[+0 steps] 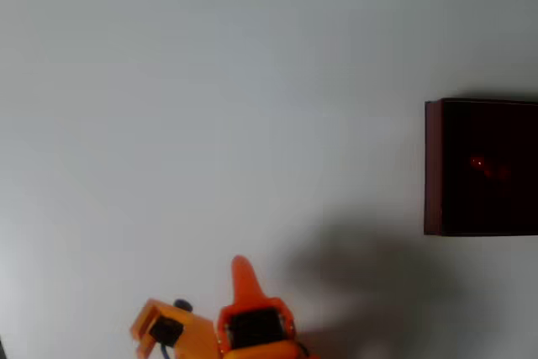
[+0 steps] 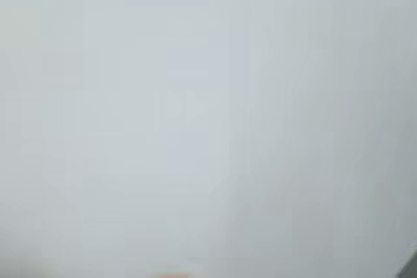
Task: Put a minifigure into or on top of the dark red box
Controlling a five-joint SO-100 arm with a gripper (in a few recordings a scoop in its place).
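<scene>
Step in hand: judging by the layout, the placing looks done. A small bright red speck glows inside the dark red box, and it is probably the minifigure, though the overhead view is too dim and soft there to be sure.

Pincer: the orange pincer sits at the bottom edge of the overhead view, well apart from the box, its pointed tip aimed up the picture. One tapered finger shows; I cannot tell whether the jaws stand wide or narrow. Nothing is visibly held.

Next move calls for: if the speck is indeed the figure, only parking the arm, with no further reach to the box. If it is not, the figure must first be found, since none lies on the bare pale desk.

Minifigure, look: a tiny red-orange dot with a fainter reddish smear just to its right, against the near-black interior. No pale end can be made out.

Box, look: rectangular, thin maroon wall lit along its left side, very dark inside, cut off by the right edge of the overhead view.

Wrist view: blurred pale grey surface, no detail to read.
</scene>
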